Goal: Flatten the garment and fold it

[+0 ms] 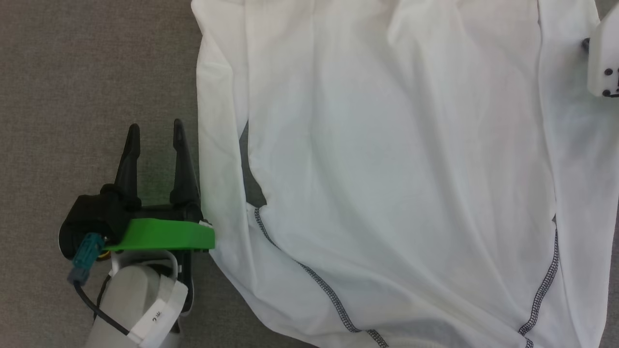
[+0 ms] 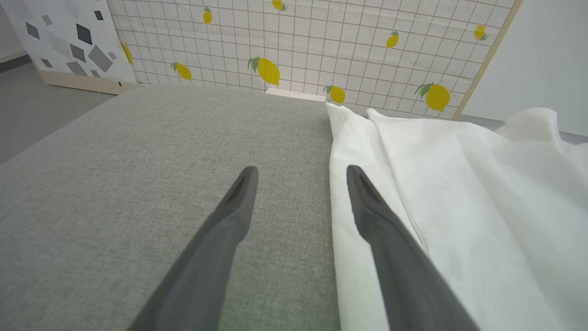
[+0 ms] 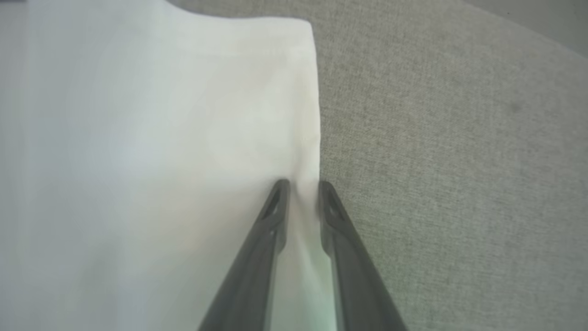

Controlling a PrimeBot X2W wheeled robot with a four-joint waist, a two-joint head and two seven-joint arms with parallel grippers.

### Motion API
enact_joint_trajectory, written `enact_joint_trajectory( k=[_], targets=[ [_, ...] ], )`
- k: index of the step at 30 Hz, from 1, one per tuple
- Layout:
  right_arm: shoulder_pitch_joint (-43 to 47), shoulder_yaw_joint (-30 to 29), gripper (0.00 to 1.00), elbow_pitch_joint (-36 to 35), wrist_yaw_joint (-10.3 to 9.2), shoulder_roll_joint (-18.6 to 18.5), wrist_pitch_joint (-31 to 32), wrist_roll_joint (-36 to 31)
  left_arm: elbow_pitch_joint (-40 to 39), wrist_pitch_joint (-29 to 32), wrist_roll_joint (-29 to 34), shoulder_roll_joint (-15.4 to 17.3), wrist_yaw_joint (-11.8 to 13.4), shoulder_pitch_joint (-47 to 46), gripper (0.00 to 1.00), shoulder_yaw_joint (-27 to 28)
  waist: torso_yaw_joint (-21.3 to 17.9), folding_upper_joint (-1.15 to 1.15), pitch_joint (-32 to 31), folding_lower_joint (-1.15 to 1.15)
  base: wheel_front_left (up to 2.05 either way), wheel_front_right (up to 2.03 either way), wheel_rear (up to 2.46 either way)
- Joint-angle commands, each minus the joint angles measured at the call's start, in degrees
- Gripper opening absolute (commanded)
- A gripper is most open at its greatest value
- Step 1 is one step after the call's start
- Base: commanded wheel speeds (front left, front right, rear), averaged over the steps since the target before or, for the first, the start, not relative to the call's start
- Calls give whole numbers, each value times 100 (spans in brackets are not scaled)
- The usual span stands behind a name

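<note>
two fingers of our right gripper (image 3: 301,184) stand close together astride the edge of the garment (image 3: 161,138); we cannot tell whether they pinch it. our left gripper (image 1: 155,124) is spread wide, holding nothing, just beside the garment's edge. the garment lies spread on the grey fabric surface (image 1: 72,72).

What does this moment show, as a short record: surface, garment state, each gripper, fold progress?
surface: grey fabric surface
garment: white garment spread out, lightly wrinkled, dark zigzag stitching near the hem
left gripper: left gripper open, over the bare surface beside the garment's edge, holding nothing
right gripper: right gripper fingers close together astride the garment's edge, fabric between them; whether it is pinched cannot be told
fold progress: no fold in the part of the body that shows
</note>
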Motion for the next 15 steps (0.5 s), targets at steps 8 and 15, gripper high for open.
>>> enact_joint_trajectory(
  k=[8, 15],
  targets=[
    [327, -674, 0, 113, -8, 130, -742, 77, 201, -27, 99, -77, -143, 63, 100, 115, -68, 57, -595, -1, 0, 0, 0],
    [773, -969, 0, -421, -8, 102, -1218, 520, 365, -27, 70, -85, -219, 345, 100, 225, -187, 57, -1358, -1, 0, 0, 0]
  ],
)
